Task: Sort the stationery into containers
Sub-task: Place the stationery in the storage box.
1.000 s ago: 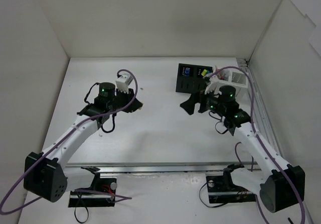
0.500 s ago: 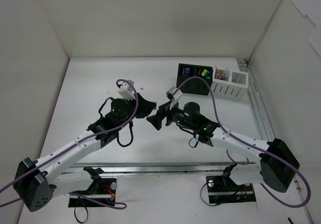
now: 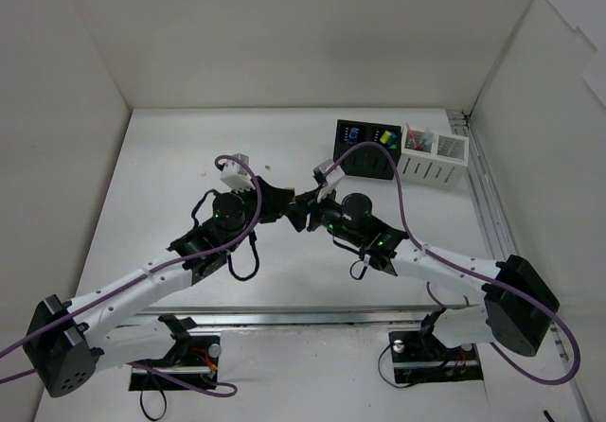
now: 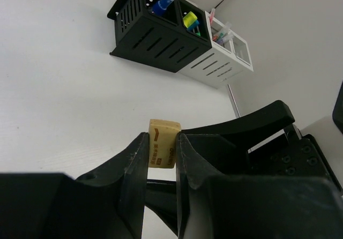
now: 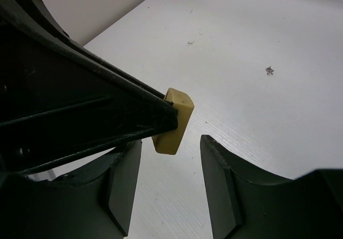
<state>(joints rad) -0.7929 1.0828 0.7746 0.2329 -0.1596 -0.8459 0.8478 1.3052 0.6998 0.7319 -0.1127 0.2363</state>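
- While the two arms meet tip to tip over the middle of the table (image 3: 284, 280), the left gripper (image 4: 161, 138) is clamped on the pale eraser (image 4: 163, 152). Its two fingers press on opposite faces of the block, whose upper end stands out beyond the fingertips.
- Right gripper (image 5: 170, 142): the jaws are parted, with one finger on each side of the same eraser. A gap shows on both sides, and no contact can be seen.
- Eraser: it is held in the air above the white table surface, between the two sets of fingers. In the top view it is too small to make out.
- Black two-compartment box (image 4: 155, 35): it stands at the back of the table, just right of centre, well apart from both grippers. A clear blue-capped bottle (image 4: 162, 3) stands in one compartment and a yellow highlighter (image 4: 189, 19) in the other.
- White perforated box (image 4: 217, 62): it stands directly beside the black box, on its right, with thin pens (image 4: 220, 30) upright in one compartment.
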